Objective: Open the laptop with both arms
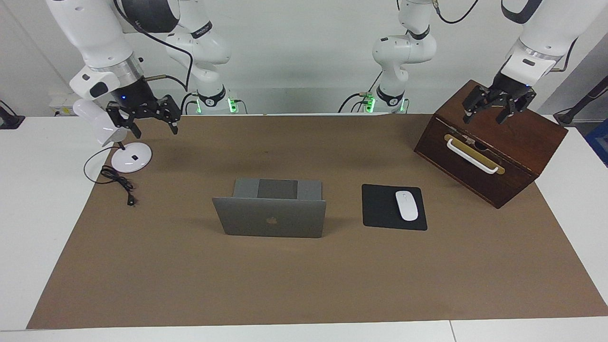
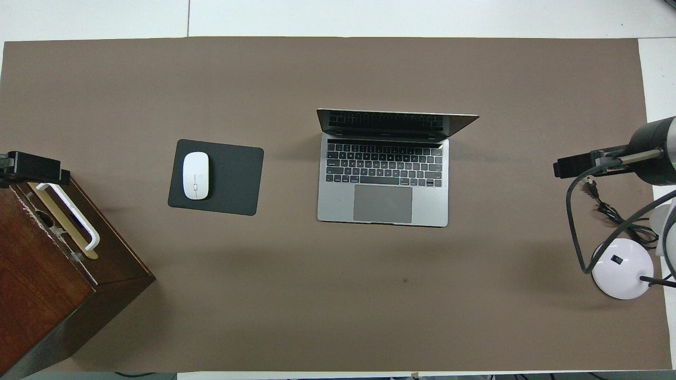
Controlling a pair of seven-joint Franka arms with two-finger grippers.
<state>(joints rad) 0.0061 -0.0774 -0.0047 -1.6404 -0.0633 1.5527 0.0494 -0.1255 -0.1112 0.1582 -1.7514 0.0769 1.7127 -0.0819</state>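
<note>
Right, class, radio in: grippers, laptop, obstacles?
Left gripper open over wooden box. Right gripper open near lamp. Laptop open, untouched. Nothing in the way.

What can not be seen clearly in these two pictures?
- Laptop screen: the facing view shows only the lid's back; overhead it is too slanted to read.
- Wooden box: cut off by the overhead view's edge.
- Lamp head: partly hidden by the right arm in both views.

Wooden box [image 2: 47, 279] running off the overhead picture's edge, lamp [image 2: 622, 268] head being cropped there too, left hand [image 2: 37, 168] showing only partly at the frame's border, laptop [image 1: 270, 216] lid hiding its keyboard in the facing view, both arms' upper links being cut off.
</note>
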